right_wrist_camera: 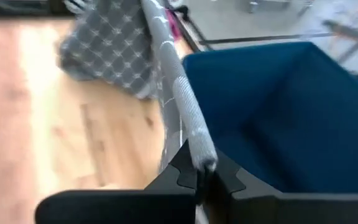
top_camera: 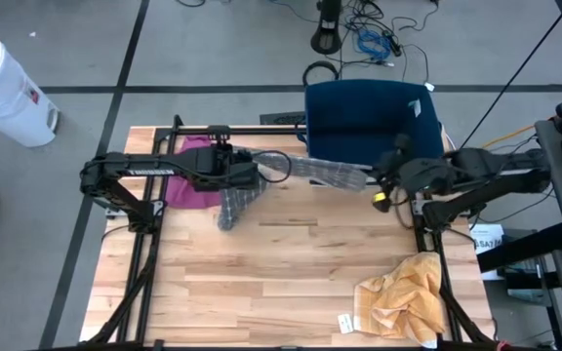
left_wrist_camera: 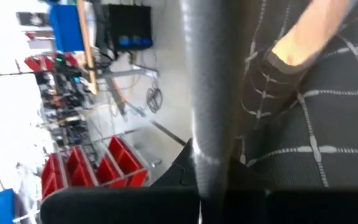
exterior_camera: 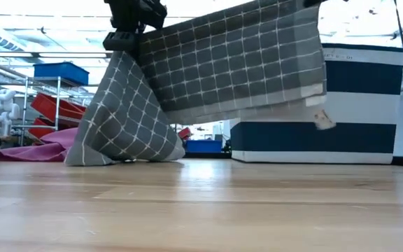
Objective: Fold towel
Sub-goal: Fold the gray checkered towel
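A grey towel (top_camera: pixel 310 171) with a white grid hangs stretched between my two grippers above the far half of the table. My left gripper (top_camera: pixel 260 174) is shut on its left end, and my right gripper (top_camera: pixel 374 183) is shut on its right end, next to the blue bin (top_camera: pixel 374 122). Below the left gripper (exterior_camera: pixel 135 21) a loose part of the towel (exterior_camera: pixel 121 133) hangs down, and its lower edge rests on the table. A small tag (exterior_camera: pixel 322 119) dangles from the towel's lower right edge. My left gripper pinches the towel's bunched upper edge (left_wrist_camera: pixel 205 149) between its two fingers, slanting down from the table's left. The towel below it sags to the table. My right gripper pinches the rolled upper edge (right_wrist_camera: pixel 202 158) at the towel's right end, slanting down from the right. This end is lifted clear, and the edge runs nearly taut toward the other gripper.
A pink cloth (top_camera: pixel 195 185) lies at the far left under the left arm. A yellow cloth (top_camera: pixel 403 297) lies crumpled at the near right corner. The blue bin stands at the far right edge, and a white bin (top_camera: pixel 3 88) stands on the floor. Bare wood (top_camera: pixel 281 273) fills the near middle.
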Robot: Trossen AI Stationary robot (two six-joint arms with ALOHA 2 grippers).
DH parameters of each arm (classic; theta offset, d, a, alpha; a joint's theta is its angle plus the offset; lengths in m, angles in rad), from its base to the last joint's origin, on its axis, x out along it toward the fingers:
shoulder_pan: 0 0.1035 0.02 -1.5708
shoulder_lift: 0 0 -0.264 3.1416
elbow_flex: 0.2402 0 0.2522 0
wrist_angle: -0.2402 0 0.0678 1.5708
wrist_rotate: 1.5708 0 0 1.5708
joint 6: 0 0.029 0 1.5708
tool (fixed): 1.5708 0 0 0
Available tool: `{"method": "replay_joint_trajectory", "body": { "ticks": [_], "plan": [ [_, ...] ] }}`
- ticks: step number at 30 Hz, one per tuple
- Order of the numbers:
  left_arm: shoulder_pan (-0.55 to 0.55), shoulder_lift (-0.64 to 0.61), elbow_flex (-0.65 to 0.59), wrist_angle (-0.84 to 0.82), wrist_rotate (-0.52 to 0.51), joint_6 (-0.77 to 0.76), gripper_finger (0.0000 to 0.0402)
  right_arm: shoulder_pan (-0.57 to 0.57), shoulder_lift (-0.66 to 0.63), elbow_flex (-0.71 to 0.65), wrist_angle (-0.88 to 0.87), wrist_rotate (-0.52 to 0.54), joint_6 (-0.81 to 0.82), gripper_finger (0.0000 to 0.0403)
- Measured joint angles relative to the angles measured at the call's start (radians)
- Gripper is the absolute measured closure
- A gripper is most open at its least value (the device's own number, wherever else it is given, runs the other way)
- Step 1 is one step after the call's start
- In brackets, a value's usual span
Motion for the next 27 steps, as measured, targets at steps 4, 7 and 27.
{"method": "replay_joint_trajectory", "body": {
  "ticks": [4, 7, 27],
  "plan": [
    [-0.004, -0.002, -0.002, 0.018, -0.01, 0.043, 0.0401, -0.012, -0.009, 0.007, -0.014, -0.088, -0.01, 0.0403],
    [-0.032, -0.006, -0.004, 0.029, 0.119, 0.091, 0.0401, -0.009, 0.034, 0.004, -0.066, -0.156, -0.009, 0.0403],
    [-0.159, 0.011, -0.006, 0.25, 0.297, 0.207, 0.0401, -0.009, 0.135, -0.13, -0.253, -0.024, 0.04, 0.0403]
  ]
}}
